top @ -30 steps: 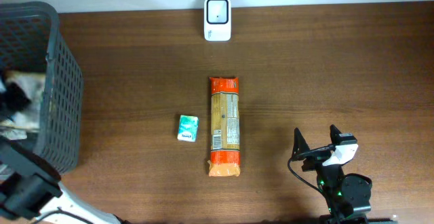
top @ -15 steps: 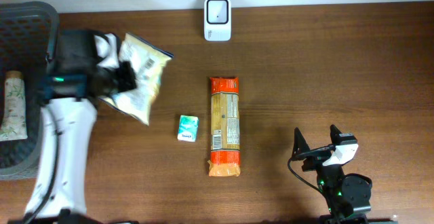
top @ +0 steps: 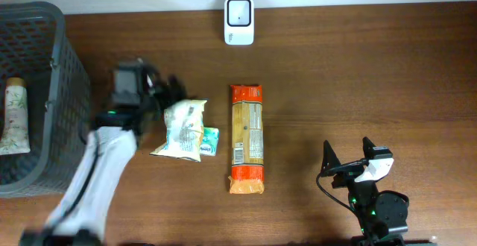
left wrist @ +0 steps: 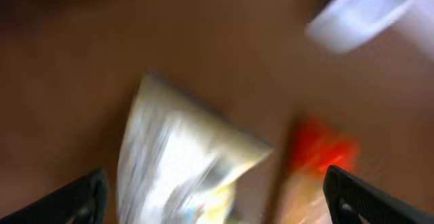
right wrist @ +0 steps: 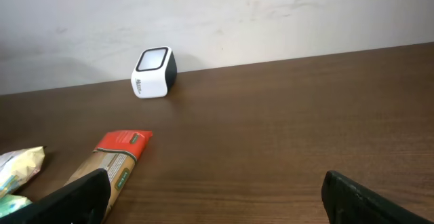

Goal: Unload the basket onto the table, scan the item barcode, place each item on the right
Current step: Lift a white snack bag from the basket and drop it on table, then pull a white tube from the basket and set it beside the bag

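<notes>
A: What is the dark brown table top (top: pixel 373 74) made of?
B: Wood grain is seen, smooth, with a dull sheen.
A: And the grey lattice basket (top: pixel 71 97) at the left edge?
B: Matt moulded plastic is suggested. The white rounded scanner block (top: pixel 239 21) at top centre is seen as glossy plastic.
A: The packets?
B: The long orange-ended packet (top: pixel 247 138) is wrapped in shiny film; the pale crinkled pouch (top: pixel 182 127) looks like creased, faintly glossy film.
</notes>
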You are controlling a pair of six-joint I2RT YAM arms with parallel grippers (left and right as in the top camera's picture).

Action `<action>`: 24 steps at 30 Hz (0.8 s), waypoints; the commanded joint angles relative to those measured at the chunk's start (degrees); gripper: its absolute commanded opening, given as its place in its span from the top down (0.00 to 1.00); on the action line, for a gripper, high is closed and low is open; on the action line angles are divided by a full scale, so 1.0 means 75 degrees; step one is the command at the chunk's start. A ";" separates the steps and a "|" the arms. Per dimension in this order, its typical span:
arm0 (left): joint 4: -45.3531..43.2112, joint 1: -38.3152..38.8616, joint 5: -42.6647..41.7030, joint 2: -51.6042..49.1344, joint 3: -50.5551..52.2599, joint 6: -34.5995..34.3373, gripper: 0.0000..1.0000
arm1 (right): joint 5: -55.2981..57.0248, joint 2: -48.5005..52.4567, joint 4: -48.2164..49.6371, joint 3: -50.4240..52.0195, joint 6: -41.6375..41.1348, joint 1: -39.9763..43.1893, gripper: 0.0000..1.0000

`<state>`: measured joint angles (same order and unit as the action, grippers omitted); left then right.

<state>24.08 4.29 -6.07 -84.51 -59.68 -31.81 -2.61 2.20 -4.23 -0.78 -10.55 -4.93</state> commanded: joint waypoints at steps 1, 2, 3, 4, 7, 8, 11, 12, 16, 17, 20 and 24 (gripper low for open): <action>-0.0119 -0.0020 0.1402 0.1673 -0.1985 0.2445 0.01 | -0.0015 -0.0020 0.0000 0.0061 -0.0035 -0.0020 0.01; -0.0117 -0.0160 0.1923 0.2028 -0.2550 0.3520 0.01 | -0.0015 -0.0020 -0.0003 0.0061 -0.0035 -0.0020 0.01; -0.0117 -0.0312 0.2296 0.2142 -0.2757 0.3952 0.01 | -0.0015 -0.0020 0.0000 0.0061 -0.0035 -0.0020 0.01; -0.0111 -0.0635 0.2914 0.2192 -0.2996 0.4462 0.01 | -0.0015 -0.0020 -0.0003 0.0061 -0.0035 -0.0020 0.01; 0.0289 -0.2328 0.3453 0.1973 -0.3401 0.4887 0.01 | -0.0015 -0.0020 0.0000 0.0061 -0.0035 -0.0020 0.01; 0.0312 -0.3115 0.3351 0.1699 -0.3512 0.4890 0.01 | -0.0015 -0.0020 -0.0003 0.0061 -0.0035 -0.0020 0.01; 0.0618 -0.4307 0.2926 0.0766 -0.3751 0.5237 0.01 | -0.0015 -0.0020 0.0000 0.0061 -0.0035 -0.0020 0.01; 0.0799 -0.4546 0.2926 0.0373 -0.3751 0.5234 0.01 | -0.0015 -0.0020 -0.0003 0.0061 -0.0035 -0.0020 0.01; 0.0799 -0.5144 0.2926 -0.1411 -0.3751 0.5549 0.01 | -0.0015 -0.0020 0.0000 0.0061 -0.0035 -0.0020 0.01; 0.0799 -0.5214 0.2938 -0.1900 -0.3751 0.5904 0.01 | -0.0015 -0.0020 0.0000 0.0061 -0.0035 -0.0020 0.01; 0.0799 -0.5488 0.3037 -0.3037 -0.3751 0.5974 0.00 | -0.0015 -0.0020 0.0000 0.0061 -0.0035 -0.0020 0.01; 0.0615 -0.5552 0.3045 -0.3958 -0.3751 0.6610 0.10 | -0.0015 -0.0020 0.0000 0.0061 -0.0035 -0.0020 0.01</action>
<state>29.95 -37.12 16.56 -110.65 -87.29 13.98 -2.59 2.20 -4.23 -0.78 -10.57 -4.93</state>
